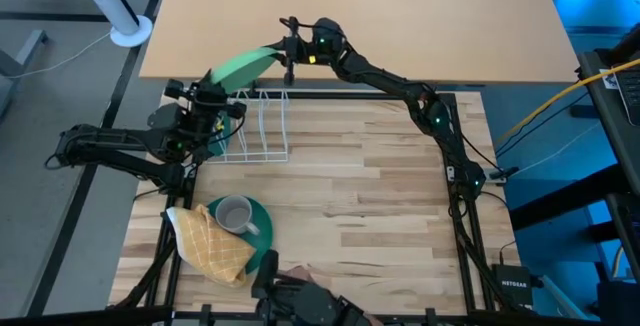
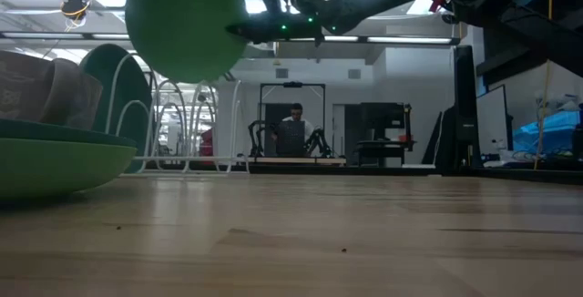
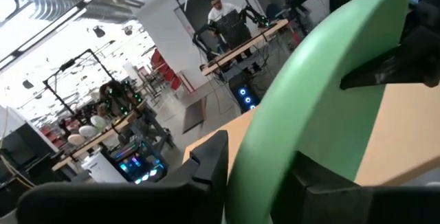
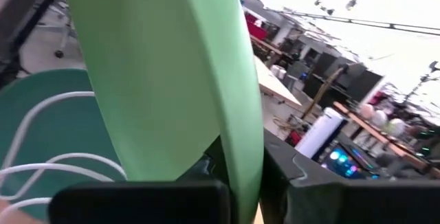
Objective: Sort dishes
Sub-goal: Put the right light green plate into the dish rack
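While right gripper [image 1: 290,58] clamps light green plate [image 1: 245,68] on edge above rack [image 1: 262,126], left gripper [image 1: 212,94] straddles opposite rim, slightly parted.

Your right arm reaches across the table's far edge, its right gripper [image 1: 285,58] clamped on the rim of the light green plate [image 1: 243,68], fingers [image 4: 206,172] pinched either side of it. Your left arm lies folded at the left side, wrist raised, the left gripper [image 1: 222,96] at the plate's opposite rim with fingers [image 3: 210,162] straddling the edge, slightly parted.
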Robot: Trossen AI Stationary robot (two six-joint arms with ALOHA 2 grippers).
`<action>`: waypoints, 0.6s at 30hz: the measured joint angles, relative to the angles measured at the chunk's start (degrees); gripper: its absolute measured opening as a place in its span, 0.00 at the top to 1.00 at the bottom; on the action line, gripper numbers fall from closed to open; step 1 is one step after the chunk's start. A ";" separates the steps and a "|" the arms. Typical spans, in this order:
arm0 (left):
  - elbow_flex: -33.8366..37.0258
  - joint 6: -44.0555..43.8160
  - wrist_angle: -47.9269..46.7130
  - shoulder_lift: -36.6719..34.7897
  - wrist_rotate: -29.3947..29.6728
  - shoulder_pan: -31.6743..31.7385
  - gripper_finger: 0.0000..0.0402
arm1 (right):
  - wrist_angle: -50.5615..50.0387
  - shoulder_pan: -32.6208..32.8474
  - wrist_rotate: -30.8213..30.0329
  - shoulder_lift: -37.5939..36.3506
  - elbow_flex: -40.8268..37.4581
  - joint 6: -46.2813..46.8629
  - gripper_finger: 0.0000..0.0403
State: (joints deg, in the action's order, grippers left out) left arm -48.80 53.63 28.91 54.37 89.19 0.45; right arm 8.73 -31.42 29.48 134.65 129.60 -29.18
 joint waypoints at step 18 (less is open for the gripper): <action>0.04 -3.67 -1.05 1.14 1.22 -9.27 0.83 | -3.65 -0.05 7.71 -0.14 0.00 -6.60 0.91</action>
State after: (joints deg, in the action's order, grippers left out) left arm -48.75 49.96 27.85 55.51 90.41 -8.82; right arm 5.08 -31.46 37.18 134.51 129.60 -35.78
